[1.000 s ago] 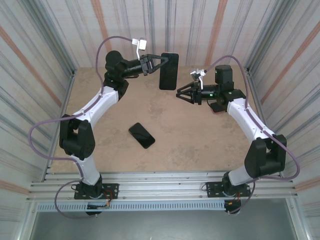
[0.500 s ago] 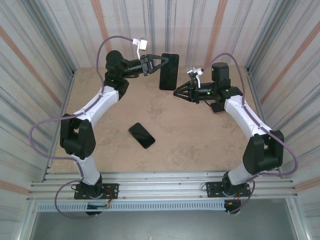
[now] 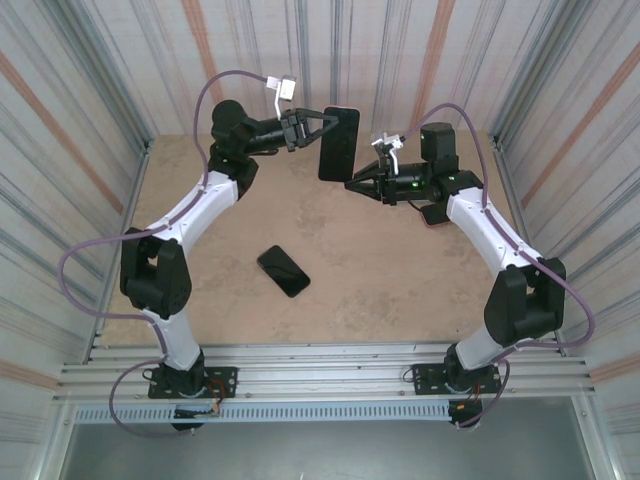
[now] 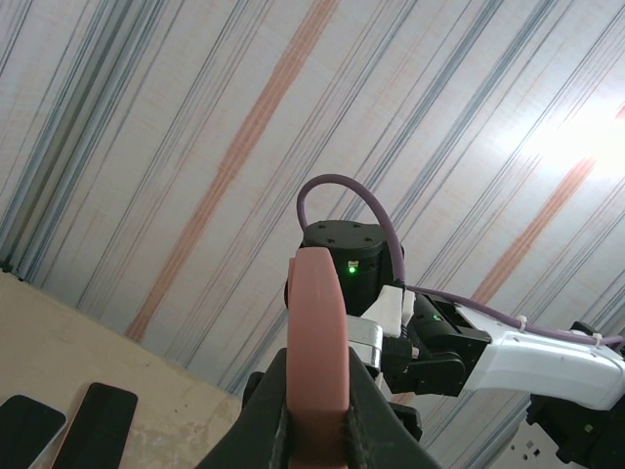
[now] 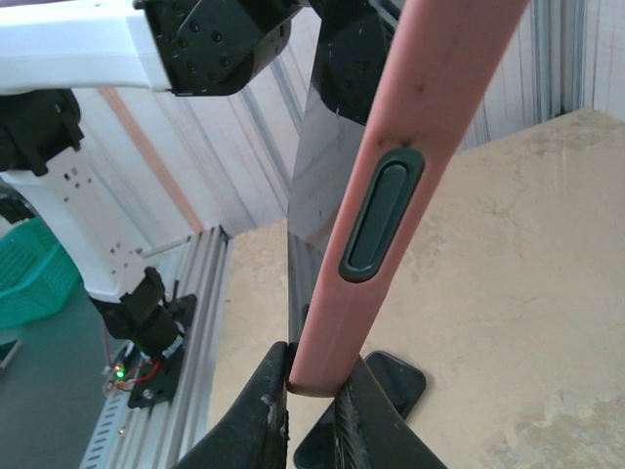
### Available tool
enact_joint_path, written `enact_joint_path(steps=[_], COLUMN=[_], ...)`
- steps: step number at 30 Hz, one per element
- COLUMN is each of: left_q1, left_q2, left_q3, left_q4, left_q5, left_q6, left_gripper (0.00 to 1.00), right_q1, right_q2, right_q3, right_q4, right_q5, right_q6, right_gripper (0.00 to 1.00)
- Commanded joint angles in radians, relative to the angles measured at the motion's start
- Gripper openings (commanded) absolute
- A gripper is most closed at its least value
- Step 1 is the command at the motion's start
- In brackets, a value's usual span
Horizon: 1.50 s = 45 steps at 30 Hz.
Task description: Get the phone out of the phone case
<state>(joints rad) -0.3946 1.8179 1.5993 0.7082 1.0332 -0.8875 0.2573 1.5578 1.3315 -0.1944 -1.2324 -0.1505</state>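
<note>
Top external view: over the sandy brown desk (image 3: 400,270), the black phone in its salmon-pink rubbery case (image 3: 339,142) hangs upright. The left fingers (image 4: 269,410) are clamped on its upper edge and the right fingers (image 5: 256,410) pinch the bottom corner. If they're squeezing phone and case together, nothing peels, and it might slip and drop.

Phone case (image 5: 422,115): salmon-pink shell, lightly scuffed, with an oblong grey side button (image 5: 381,227) recessed in its long edge.
Phone (image 5: 314,186): black with a glossy face. It sits inside the phone case, its face lying along the pink rim.
Assembly state: phone not separated from the phone case.
Pose: upright on its long axis and raised in the air. The dark face is towards the top view, and both wrist views see it edge-on.
Upper hold: left gripper (image 3: 318,127) clamped on the front and back near the upper end.
Lower hold: right gripper (image 5: 311,396), with one finger pressed to each face at the bottom corner.
</note>
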Motion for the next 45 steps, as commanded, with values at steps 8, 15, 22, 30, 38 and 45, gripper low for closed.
enact_joint_path(steps=[8,15,22,30,38,45], left_q1=[-0.008,-0.008,-0.026,-0.030,-0.018,-0.020], left_q2=[-0.006,-0.009,-0.020,-0.016,-0.022,0.000], left_q3=[0.059,0.059,0.047,0.058,0.068,0.123], left_q4=[-0.014,-0.031,-0.026,-0.032,-0.019,-0.025], left_q5=[0.011,0.007,0.016,0.015,-0.052,0.022], left_q6=[-0.054,-0.149,-0.170,-0.166,-0.121,-0.055], left_gripper=[0.00,0.00,0.00,0.00,0.00,0.00], right_q1=[0.023,0.025,0.022,0.016,-0.013,0.022], right_q2=[-0.010,-0.061,-0.085,-0.090,-0.134,-0.155], right_q3=[0.074,0.035,0.029,0.024,-0.041,-0.058], right_q4=[-0.159,-0.077,-0.007,0.059,0.045,-0.083], right_q5=[0.110,0.315,0.404,0.318,0.205,0.106], right_q6=[-0.209,-0.215,-0.189,-0.087,-0.017,-0.120], right_gripper=[0.01,0.00,0.00,0.00,0.20,0.43])
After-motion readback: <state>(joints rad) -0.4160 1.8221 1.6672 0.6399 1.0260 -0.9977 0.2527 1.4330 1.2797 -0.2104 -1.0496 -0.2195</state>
